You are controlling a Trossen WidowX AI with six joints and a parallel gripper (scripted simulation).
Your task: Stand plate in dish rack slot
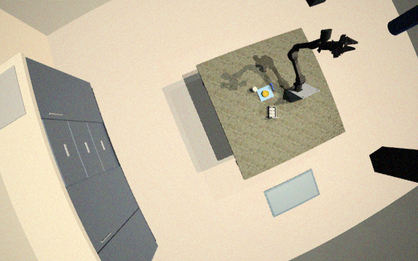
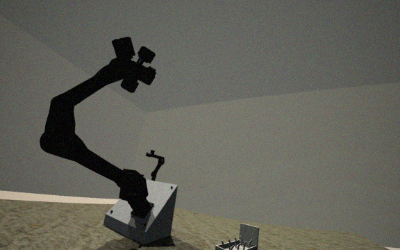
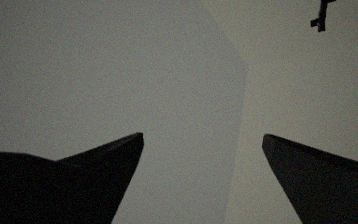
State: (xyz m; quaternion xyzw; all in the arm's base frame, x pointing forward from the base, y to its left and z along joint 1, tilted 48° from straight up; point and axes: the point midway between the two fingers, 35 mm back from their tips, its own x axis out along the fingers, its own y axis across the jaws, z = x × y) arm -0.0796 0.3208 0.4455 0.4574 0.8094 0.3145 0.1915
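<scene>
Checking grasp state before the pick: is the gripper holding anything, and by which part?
Nothing is held. The gripper is open, raised high and pointing away from the table; the wrist view shows only bare wall between its fingers. The plate lies on the table.

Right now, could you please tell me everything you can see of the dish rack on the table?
The dish rack is a small, pale grey frame lying on the olive-brown table, a little way in front of the arm's base and beside the blue mat. The exterior view shows dark wire rails along its top and a flat grey upright panel at one end. Whether its slots hold anything is too small to tell. Nothing touches it but the table; the gripper is raised far off, open.
</scene>
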